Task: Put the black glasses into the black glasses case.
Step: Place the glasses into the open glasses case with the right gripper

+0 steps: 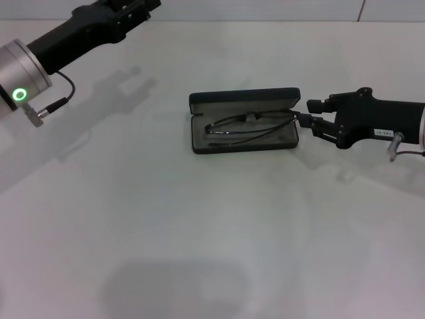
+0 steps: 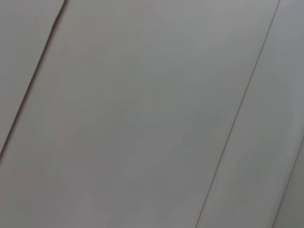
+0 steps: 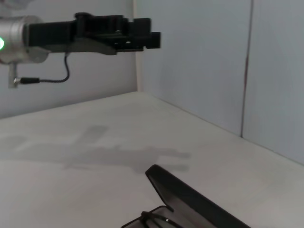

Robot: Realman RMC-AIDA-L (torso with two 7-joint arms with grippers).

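**Glasses sit in open case, right gripper at the case's end**

Black rectangular hard glasses case with rounded corners [image 1: 244, 121] lies open on the white tabletop [image 1: 199, 232], near the table's middle. The lid stands raised along the far side, showing the grey lining. The right wrist view catches the raised lid [image 3: 190, 197].

Thin black wire-framed glasses with clear lenses [image 1: 249, 125] lie inside the case's lower tray, lengthwise, temple arms running toward the robot's right end of the case. One corner of the frame shows in the right wrist view [image 3: 152, 219].

Right gripper [image 1: 304, 123] is low over the table at the case's right end, fingertips at the tray's edge by the temple tips. The fingers are apart, not pinching the temple.

Left gripper [image 3: 142, 38] is held high at the far left, well apart from the case, over bare table. Its fingers are part open. The left wrist camera sees only grey wall panels [image 2: 152, 114].
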